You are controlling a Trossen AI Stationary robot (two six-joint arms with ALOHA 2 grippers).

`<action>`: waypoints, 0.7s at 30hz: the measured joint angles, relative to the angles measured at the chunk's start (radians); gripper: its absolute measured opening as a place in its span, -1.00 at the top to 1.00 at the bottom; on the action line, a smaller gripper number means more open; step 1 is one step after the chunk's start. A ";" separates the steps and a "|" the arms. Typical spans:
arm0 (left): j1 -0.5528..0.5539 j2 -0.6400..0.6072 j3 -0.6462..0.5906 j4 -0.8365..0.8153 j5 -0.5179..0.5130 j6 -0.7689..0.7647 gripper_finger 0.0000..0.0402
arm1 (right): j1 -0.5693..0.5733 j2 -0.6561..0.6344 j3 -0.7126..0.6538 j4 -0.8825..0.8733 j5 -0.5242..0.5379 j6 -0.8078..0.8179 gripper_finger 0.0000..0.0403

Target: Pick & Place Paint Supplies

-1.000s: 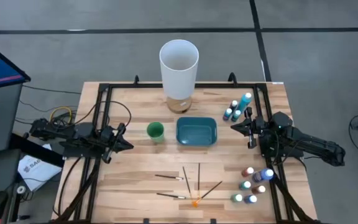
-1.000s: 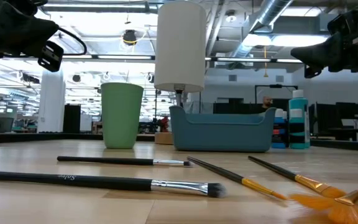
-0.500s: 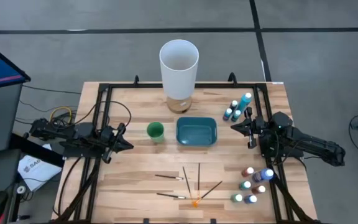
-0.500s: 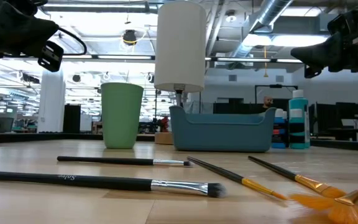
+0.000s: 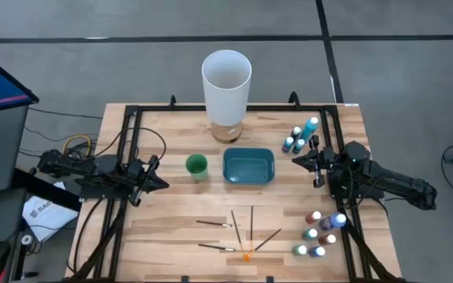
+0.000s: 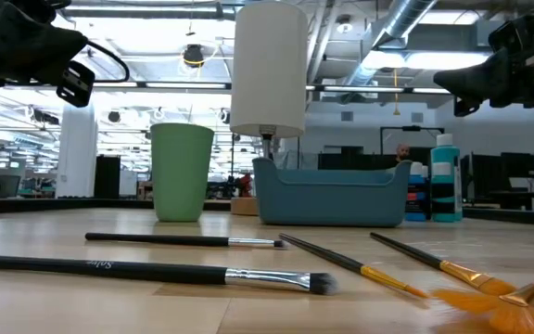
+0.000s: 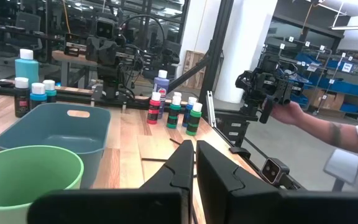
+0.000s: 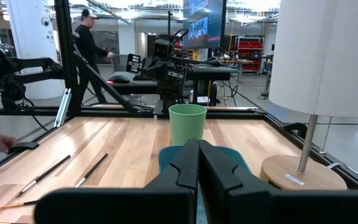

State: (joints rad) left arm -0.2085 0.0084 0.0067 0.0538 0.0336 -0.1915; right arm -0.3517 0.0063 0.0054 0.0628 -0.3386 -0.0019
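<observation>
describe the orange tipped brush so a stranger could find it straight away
Start at the teal bin in the middle of the table and go toward the near edge, where thin brushes lie scattered. The orange-tipped brush is one of three ending in bright orange bristles.

Dark jointed arms — black cables

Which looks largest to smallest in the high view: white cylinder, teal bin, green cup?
1. white cylinder, though it stands tall toward the camera, which may inflate it
2. teal bin
3. green cup, clearly the smallest
</observation>
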 joint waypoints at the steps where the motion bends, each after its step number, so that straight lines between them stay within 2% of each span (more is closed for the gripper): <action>1: 0.000 0.000 0.000 0.000 0.000 0.000 0.96 | 0.001 0.000 0.000 0.000 0.000 0.000 0.99; 7: 0.000 0.000 0.000 0.000 0.000 0.000 0.96 | 0.015 0.000 0.000 0.000 0.000 0.014 0.99; 13: 0.000 0.000 0.000 0.000 0.000 0.000 0.96 | 0.038 0.000 0.000 0.001 0.000 0.188 0.99; 21: 0.000 0.000 0.000 0.000 0.000 0.000 0.96 | 0.036 0.000 0.000 0.002 0.000 0.192 0.99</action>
State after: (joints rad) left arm -0.2083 0.0083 0.0067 0.0537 0.0338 -0.1917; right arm -0.3153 0.0062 0.0055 0.0647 -0.3386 0.1904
